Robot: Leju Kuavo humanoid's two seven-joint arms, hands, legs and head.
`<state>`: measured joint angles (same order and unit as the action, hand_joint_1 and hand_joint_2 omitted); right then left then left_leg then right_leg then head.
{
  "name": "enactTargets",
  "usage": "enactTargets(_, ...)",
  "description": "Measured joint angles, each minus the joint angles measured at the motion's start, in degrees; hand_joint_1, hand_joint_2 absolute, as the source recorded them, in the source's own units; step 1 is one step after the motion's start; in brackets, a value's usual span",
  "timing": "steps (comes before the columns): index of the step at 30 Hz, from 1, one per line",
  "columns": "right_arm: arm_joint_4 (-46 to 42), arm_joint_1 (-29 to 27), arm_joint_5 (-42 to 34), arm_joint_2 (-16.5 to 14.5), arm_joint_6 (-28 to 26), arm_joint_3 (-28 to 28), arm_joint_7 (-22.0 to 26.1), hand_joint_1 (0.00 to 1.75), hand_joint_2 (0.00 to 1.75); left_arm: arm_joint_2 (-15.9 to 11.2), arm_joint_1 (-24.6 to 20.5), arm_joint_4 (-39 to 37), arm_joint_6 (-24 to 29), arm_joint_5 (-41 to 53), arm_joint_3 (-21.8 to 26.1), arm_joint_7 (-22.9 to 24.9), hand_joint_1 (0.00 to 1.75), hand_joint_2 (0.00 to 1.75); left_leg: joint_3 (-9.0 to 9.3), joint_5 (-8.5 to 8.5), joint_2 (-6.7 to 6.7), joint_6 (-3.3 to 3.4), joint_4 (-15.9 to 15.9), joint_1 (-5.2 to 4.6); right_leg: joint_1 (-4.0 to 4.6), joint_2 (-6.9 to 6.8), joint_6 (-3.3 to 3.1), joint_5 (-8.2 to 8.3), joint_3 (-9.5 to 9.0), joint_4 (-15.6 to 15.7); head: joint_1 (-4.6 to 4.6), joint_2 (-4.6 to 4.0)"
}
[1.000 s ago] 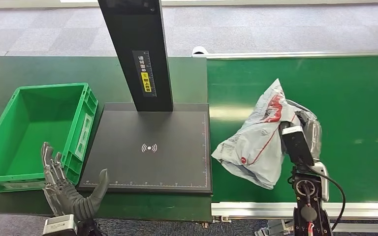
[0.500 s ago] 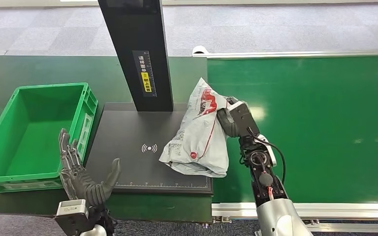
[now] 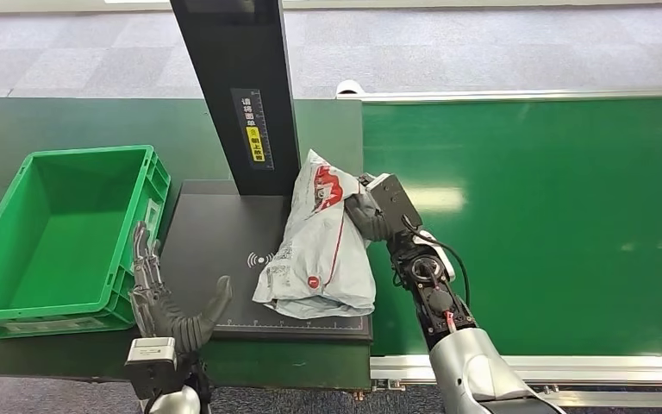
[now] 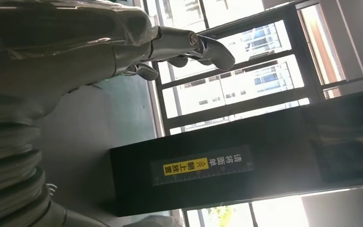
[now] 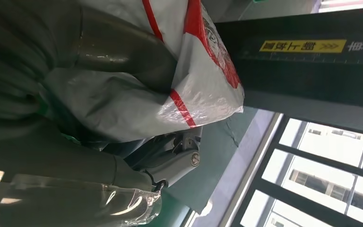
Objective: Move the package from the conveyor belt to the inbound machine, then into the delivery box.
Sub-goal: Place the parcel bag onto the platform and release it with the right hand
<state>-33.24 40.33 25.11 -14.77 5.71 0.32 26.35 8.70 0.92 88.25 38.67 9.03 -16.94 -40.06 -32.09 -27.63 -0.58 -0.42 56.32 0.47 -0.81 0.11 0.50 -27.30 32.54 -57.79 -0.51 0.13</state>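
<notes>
Fingers of the right hand hold the package — a grey plastic bag with red print. It lies over the right half of the machine, on the dark plate, with its top end just beside the black column. Left hand hovers at the near left corner of the machine, fingers spread wide and holding nothing. Green box stands just left of the machine — the belt lies to its right.
</notes>
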Motion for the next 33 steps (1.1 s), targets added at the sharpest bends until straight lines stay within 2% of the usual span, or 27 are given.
enactTargets(6,2.8,1.3,-0.6,-1.1,2.7,0.2,1.5,1.75,1.75,0.0,-0.7,-2.0,-1.2,-0.6,-0.2,0.0,0.00,1.75,-0.02,-0.01,0.00,0.00,0.0,-0.01,-0.01,0.00,0.00,0.00,0.01,0.0,0.01,-0.01)
enactTargets(7,3.1,1.4,-0.6,-1.3,3.1,0.3,1.6,1.52,1.75,0.0,-0.8,-2.2,-1.4,-0.6,-0.2,0.0,0.00,1.75,-0.02,-0.01,0.00,0.00,0.0,-0.01,-0.01,0.00,0.00,0.00,0.01,0.0,0.01,-0.02)
enactTargets(10,4.0,2.0,-0.4,-1.8,3.6,0.6,1.7,0.21,1.75,0.0,-0.9,-2.9,-1.9,-0.6,-0.1,0.0,0.00,1.75,-0.02,-0.01,0.01,0.00,0.0,-0.01,-0.01,0.00,0.00,0.00,0.01,0.0,0.00,-0.02)
enactTargets(11,4.3,2.2,-0.2,-2.0,3.7,0.8,1.7,0.00,1.75,0.0,-1.0,-3.0,-1.9,-0.6,-0.1,0.0,0.00,1.75,-0.01,-0.01,0.02,0.00,0.0,-0.01,-0.01,0.00,0.00,0.00,0.02,0.0,0.00,-0.02)
enactTargets(17,5.6,2.7,0.8,-2.8,2.5,2.1,1.6,0.00,1.75,0.1,-0.9,-3.8,-2.0,-0.4,0.1,0.0,0.00,1.75,-0.01,0.00,0.00,0.00,0.0,0.00,0.01,0.00,0.00,0.00,0.01,0.0,0.01,-0.02)
enactTargets(23,5.9,1.3,-2.0,-2.1,2.5,2.0,5.4,0.00,1.75,-0.3,0.2,-4.2,-2.6,-0.1,1.2,0.0,0.00,1.75,-0.01,-0.01,0.02,0.00,0.0,0.00,0.00,0.00,0.00,-0.01,0.02,0.0,0.01,-0.01)
enactTargets(29,5.9,0.1,-2.7,-1.4,2.7,1.7,6.2,0.00,1.75,-0.7,1.0,-4.3,-2.8,0.5,1.9,0.0,0.00,1.75,0.01,-0.01,0.02,0.00,0.0,0.00,0.00,0.00,0.00,0.00,0.02,0.0,0.00,-0.01)
enactTargets(33,5.9,-1.0,-4.0,-1.1,2.6,1.2,7.0,0.00,1.75,-0.6,1.0,-5.1,-5.7,1.2,2.3,0.0,0.00,1.75,0.03,0.00,0.01,0.00,0.0,0.00,0.00,0.00,0.00,0.00,0.02,0.0,-0.01,0.00)
